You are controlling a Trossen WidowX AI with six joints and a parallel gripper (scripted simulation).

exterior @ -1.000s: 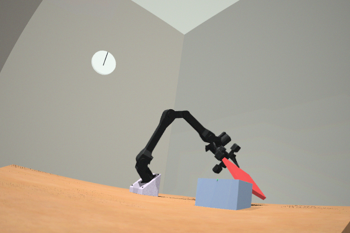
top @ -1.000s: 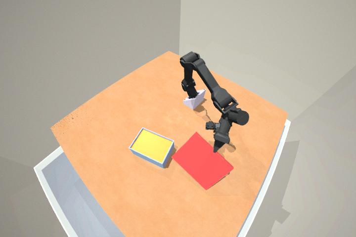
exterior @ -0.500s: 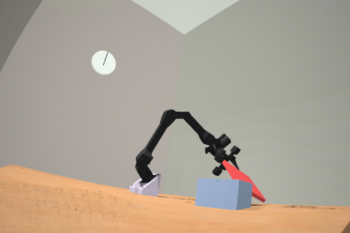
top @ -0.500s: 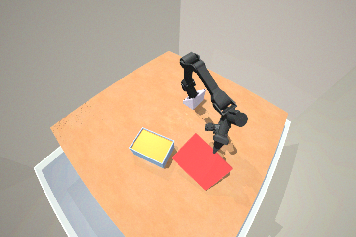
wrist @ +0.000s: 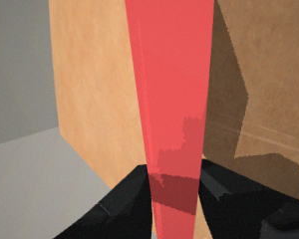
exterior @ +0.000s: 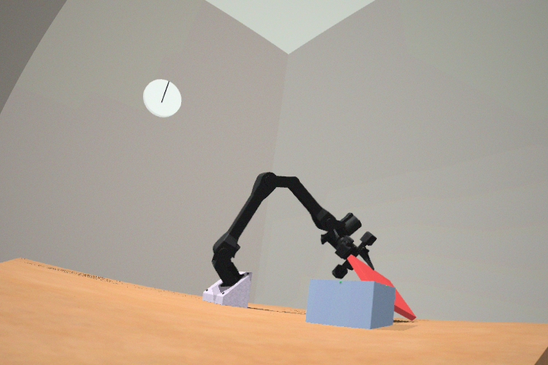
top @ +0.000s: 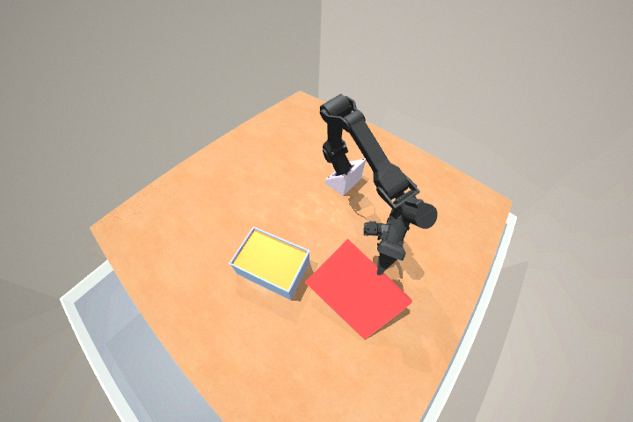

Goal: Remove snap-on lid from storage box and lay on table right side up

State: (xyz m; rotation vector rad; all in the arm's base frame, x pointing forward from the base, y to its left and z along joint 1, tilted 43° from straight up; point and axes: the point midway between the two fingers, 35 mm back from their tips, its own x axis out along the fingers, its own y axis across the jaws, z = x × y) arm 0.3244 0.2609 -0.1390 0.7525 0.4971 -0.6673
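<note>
The pale blue storage box [top: 270, 265] [exterior: 348, 303] stands open on the table, its yellow inside showing from above. The flat red lid [top: 357, 288] [exterior: 380, 281] [wrist: 168, 80] is off the box, to its right. My gripper [top: 381, 268] [exterior: 354, 260] [wrist: 171, 171] is shut on one edge of the lid. The lid hangs tilted: the gripped edge is high, the far corner is low, at or just above the table beyond the box. The wrist view shows the lid edge-on, clamped between the two dark fingers.
The arm's white base [top: 345, 178] [exterior: 229, 292] stands at the back of the orange table [top: 202, 199] [exterior: 110, 327]. The table's right edge [top: 497, 268] runs close behind the gripper. A white clock [exterior: 161, 97] hangs on the wall.
</note>
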